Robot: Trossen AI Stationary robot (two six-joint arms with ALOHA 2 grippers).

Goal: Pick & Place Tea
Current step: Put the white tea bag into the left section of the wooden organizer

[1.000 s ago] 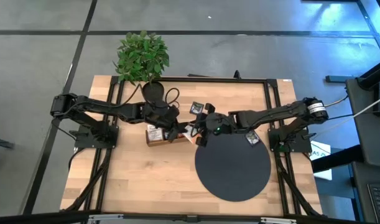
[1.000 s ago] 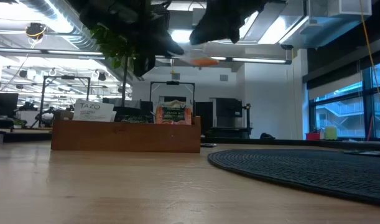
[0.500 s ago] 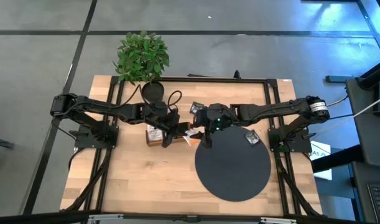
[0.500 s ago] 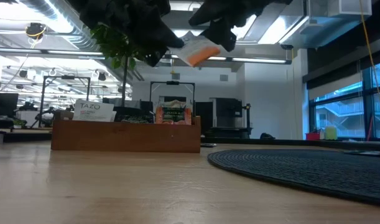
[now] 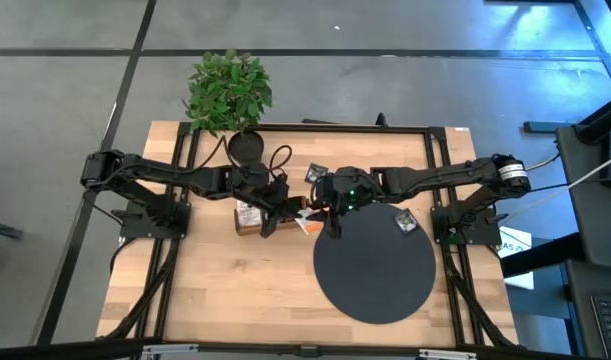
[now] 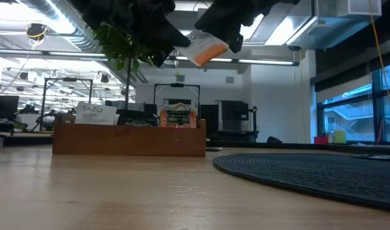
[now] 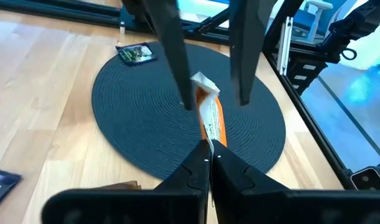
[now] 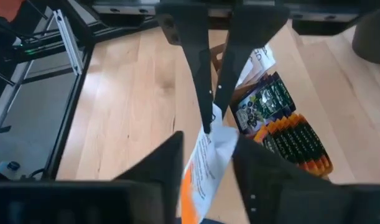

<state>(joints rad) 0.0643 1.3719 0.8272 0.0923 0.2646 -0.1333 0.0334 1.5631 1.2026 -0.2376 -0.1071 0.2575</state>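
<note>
**Sachet hanging between two grippers over the mat's edge**

While both arms meet mid-table in the high view, the left gripper (image 5: 286, 211) and right gripper (image 5: 328, 213) sit close together with a white-and-orange tea sachet (image 5: 307, 218) between them, right at the rim of the black round mat (image 5: 375, 290). The wooden tray (image 5: 247, 218) is just beside the left gripper, partly covered by that arm. One dark sachet (image 5: 406, 223) lies on the mat near its far right rim, another dark sachet (image 5: 314, 174) lies on the bare wood behind the grippers. A potted plant (image 5: 230, 92) stands at the back edge of the table (image 5: 215, 290).

Low view: the sachet (image 6: 205, 50) is up in the air, tilted, well clear of the tabletop, with dark gripper bulk on both sides of it. Below and behind sits the tray (image 6: 129, 140) with sachets standing upright in it, a white one at one end and an orange-green one at the other. The mat (image 6: 309, 171) spreads out beside it.

Left wrist view: the left fingers are pinched shut on the near edge of the sachet (image 7: 209, 117). The right arm's two fingers (image 7: 173, 56) come down from above and straddle the far end with a gap, so they're parted, not clamping as far as I can tell. The dark sachet (image 7: 137, 53) is on the mat's far side.

Right wrist view: the sachet (image 8: 208, 163) sits between the right fingers (image 8: 158, 171), and the left arm's closed tips meet its upper edge. Tray sachets (image 8: 278, 119) are packed behind.
</note>
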